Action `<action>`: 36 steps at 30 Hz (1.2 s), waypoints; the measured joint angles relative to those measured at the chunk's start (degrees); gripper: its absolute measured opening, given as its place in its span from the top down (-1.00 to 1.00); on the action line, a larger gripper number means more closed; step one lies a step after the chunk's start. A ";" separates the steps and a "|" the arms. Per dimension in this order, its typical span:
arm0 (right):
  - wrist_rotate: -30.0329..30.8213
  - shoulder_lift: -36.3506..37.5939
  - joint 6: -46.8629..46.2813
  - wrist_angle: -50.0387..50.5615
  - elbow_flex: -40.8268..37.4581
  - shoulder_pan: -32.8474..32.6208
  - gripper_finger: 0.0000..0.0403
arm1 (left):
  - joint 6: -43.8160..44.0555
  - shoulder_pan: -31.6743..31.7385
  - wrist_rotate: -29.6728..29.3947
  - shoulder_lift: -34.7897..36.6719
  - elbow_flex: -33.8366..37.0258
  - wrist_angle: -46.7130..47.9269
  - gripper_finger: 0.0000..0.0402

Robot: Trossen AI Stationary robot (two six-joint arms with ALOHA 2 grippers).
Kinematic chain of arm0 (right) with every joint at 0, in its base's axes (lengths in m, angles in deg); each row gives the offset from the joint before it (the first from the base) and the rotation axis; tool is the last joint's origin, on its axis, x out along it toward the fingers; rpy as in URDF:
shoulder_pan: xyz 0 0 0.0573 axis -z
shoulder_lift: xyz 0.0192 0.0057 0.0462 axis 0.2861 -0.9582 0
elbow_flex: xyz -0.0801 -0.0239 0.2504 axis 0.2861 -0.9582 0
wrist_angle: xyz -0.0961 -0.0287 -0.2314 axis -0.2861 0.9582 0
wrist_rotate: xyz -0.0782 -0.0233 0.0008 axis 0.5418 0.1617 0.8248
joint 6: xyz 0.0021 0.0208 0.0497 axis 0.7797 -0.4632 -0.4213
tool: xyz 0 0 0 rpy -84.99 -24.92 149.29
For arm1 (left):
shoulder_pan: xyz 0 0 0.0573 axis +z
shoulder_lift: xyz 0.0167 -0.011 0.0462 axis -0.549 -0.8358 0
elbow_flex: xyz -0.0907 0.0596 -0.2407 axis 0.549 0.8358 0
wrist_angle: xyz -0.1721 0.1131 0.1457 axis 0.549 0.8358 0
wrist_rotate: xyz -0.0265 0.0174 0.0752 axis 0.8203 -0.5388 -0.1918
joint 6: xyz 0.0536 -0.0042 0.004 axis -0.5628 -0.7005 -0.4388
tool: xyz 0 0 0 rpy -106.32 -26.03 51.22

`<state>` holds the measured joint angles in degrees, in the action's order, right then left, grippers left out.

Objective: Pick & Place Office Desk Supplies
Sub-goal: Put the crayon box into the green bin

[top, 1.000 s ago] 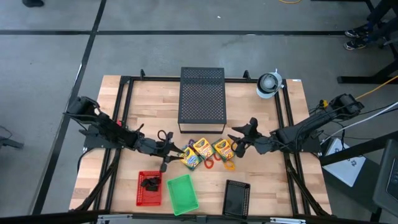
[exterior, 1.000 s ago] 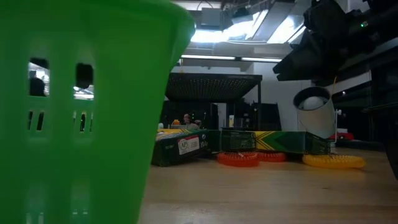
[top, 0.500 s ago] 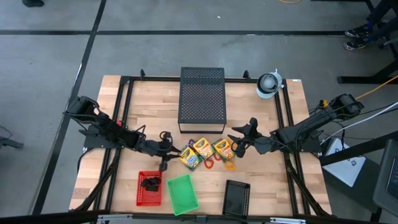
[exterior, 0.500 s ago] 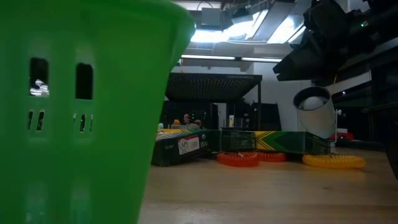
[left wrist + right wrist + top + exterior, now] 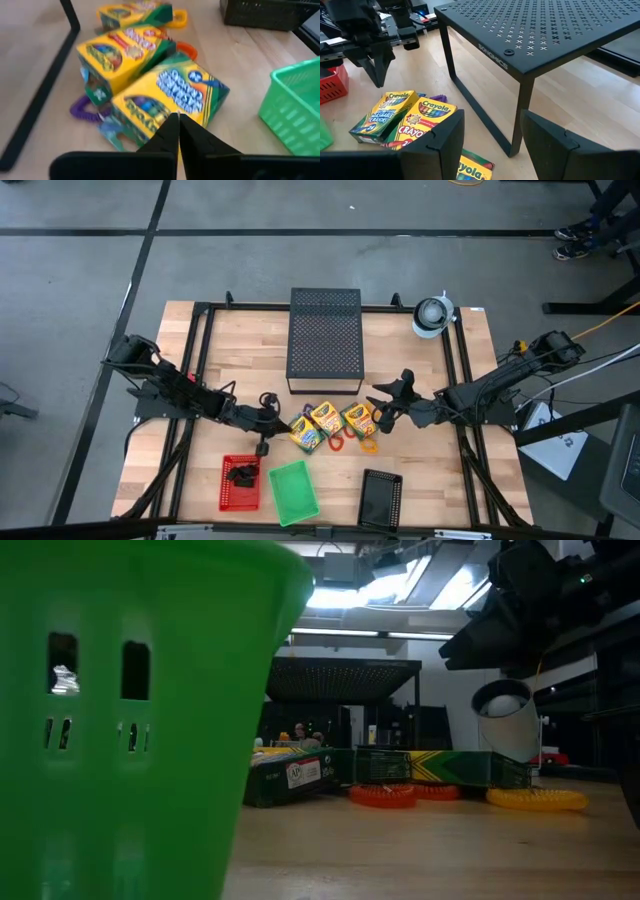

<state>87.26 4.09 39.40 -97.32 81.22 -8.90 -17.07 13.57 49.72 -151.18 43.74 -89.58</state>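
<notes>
Three yellow-and-green crayon boxes [image 5: 327,423] lie flat on the table in a row at its middle. Purple [image 5: 82,108], orange [image 5: 337,442] and yellow [image 5: 369,445] rings lie among them. Small black clips [image 5: 241,475] lie in the red basket [image 5: 226,492]. My left gripper [image 5: 178,120] is shut, with nothing showing between its fingers. It hangs just left of the leftmost box [image 5: 170,97], tips pointing down in the right wrist view [image 5: 375,72]. My right gripper [image 5: 490,142] stands open just right of the row, fingers apart with nothing between them.
A black perforated metal stand [image 5: 325,338] rises behind the boxes. At the near edge, right of the red basket, stand a green basket [image 5: 294,491] and a black basket [image 5: 380,498]. A white roll [image 5: 432,315] sits at the far right. Bare wood lies between boxes and baskets.
My left gripper has shut its fingers, with nothing between them, and has come down a little, still just beside the leftmost crayon box. The boxes and rings have stayed where they were.
</notes>
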 joint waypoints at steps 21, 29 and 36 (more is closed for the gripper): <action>-1.55 0.00 0.22 -1.99 0.00 0.00 0.03 | 13.02 6.86 3.74 0.00 -6.64 12.09 0.30; -1.79 0.00 0.28 -2.80 0.00 0.00 0.03 | 19.57 7.53 3.30 -0.42 -6.62 15.02 0.17; -3.04 0.01 0.83 -3.80 0.00 0.00 0.03 | 22.47 9.07 6.05 -5.34 -6.63 12.01 0.20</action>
<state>84.22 4.10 40.23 -101.12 81.22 -8.90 5.40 22.64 55.77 -156.52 37.11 -77.57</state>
